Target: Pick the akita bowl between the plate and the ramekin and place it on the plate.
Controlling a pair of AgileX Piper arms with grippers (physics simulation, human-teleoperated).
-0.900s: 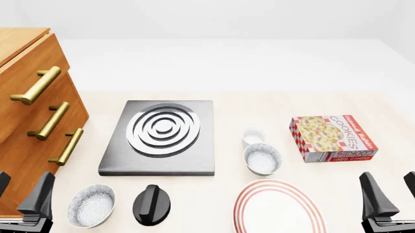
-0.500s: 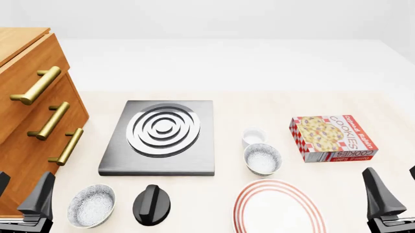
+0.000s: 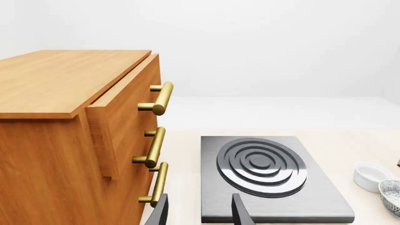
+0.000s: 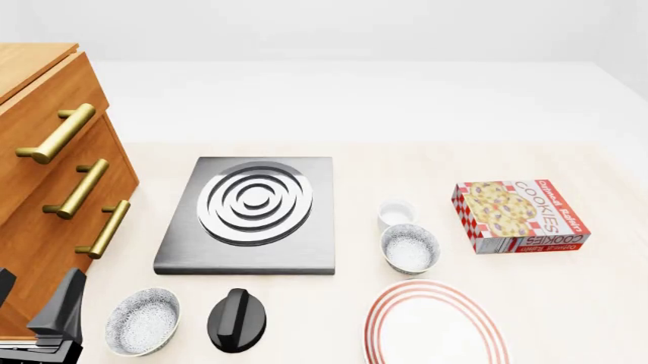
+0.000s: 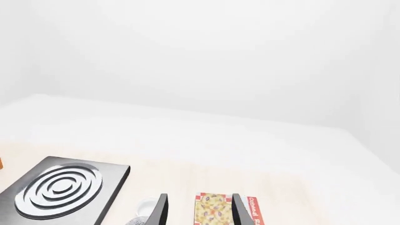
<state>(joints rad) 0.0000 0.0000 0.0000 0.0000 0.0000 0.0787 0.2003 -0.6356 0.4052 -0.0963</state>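
Down at the near edge of the table, the left gripper (image 4: pixel 41 318) sits in the bottom-left corner of the front view, fingers apart with nothing between them, just in front of the wooden drawer cabinet (image 4: pixel 51 189). Right beside it is a speckled bowl (image 4: pixel 143 321), then a black knob (image 4: pixel 237 320). Further along the near edge is the plate (image 4: pixel 436 326), white with red rings, partly cut off by the picture edge.

Just behind the plate sits the akita bowl (image 4: pixel 409 248), upright on the table, close to the plate's rim but I can't tell if they touch. Just behind that bowl is the little white ramekin (image 4: pixel 396 213), very close too. So the bowl is right between the two, not on the plate yet.

Left of those is the grey hotplate slab (image 4: pixel 248 216) with its ringed burner, and off to the right a cookie box (image 4: pixel 520 211) lying flat.

Right gripper (image 5: pixel 197 211) only shows in its own wrist view, fingers spread and empty, with the cookie box beyond them.
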